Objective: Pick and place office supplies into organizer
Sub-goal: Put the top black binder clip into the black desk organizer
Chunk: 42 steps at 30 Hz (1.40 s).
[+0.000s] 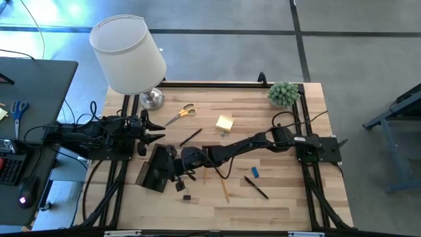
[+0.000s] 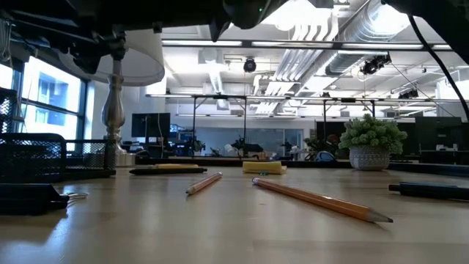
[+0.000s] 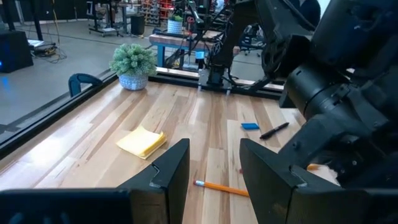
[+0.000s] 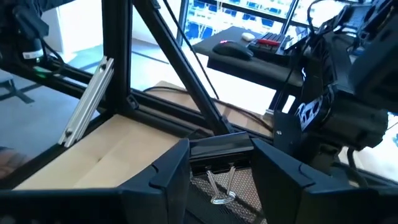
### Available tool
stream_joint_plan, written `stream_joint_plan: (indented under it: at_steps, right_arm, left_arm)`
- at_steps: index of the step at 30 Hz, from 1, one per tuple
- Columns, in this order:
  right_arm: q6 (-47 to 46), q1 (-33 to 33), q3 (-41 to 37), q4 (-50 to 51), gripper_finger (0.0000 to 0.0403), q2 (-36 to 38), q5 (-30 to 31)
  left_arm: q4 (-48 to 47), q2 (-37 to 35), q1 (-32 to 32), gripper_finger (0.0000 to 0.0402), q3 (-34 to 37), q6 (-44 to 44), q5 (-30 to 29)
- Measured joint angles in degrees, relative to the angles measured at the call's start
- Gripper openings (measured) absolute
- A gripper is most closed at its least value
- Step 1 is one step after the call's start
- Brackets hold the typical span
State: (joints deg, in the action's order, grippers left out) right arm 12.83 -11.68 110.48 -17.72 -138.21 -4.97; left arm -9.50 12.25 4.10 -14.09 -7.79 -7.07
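The black mesh organizer (image 1: 150, 172) lies at the table's near left; it also shows in the low view (image 2: 33, 158). My right gripper (image 1: 172, 166) holds a black binder clip over it, and its wrist view (image 4: 221, 174) shows the clip's silvery wire handles above the mesh between the fingers. My left gripper (image 1: 156, 131) waits open and empty just beyond the organizer. Loose on the wood lie yellow-handled scissors (image 1: 181, 112), a yellow sticky-note pad (image 1: 224, 122), a black pen (image 1: 191, 137), a pencil (image 1: 223, 188), a blue piece (image 1: 254, 172), another pen (image 1: 257, 188) and small black clips (image 1: 186, 197).
A white-shaded lamp (image 1: 128, 52) stands at the far left corner and a small green plant (image 1: 284, 93) at the far right. A black frame (image 1: 217, 83) runs along the table's edges. A desk with blue-handled scissors (image 1: 18, 108) stands beyond the left edge.
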Motion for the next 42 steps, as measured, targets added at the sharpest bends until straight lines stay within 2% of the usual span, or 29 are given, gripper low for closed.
stream_joint_plan:
  at_steps: [28, 42]
  right_arm:
    - [-0.8, 0.1, 0.0, -0.5, 0.0162, 0.0, 0.1]
    - [0.1, 0.1, 0.0, -0.1, 0.0231, 0.1, 1.4]
  left_arm:
    - [0.0, 0.0, 0.0, 0.0131, 0.0, 0.0, 0.0]
    - [0.0, 0.0, 0.0, 0.0131, 0.0, 0.0, 0.0]
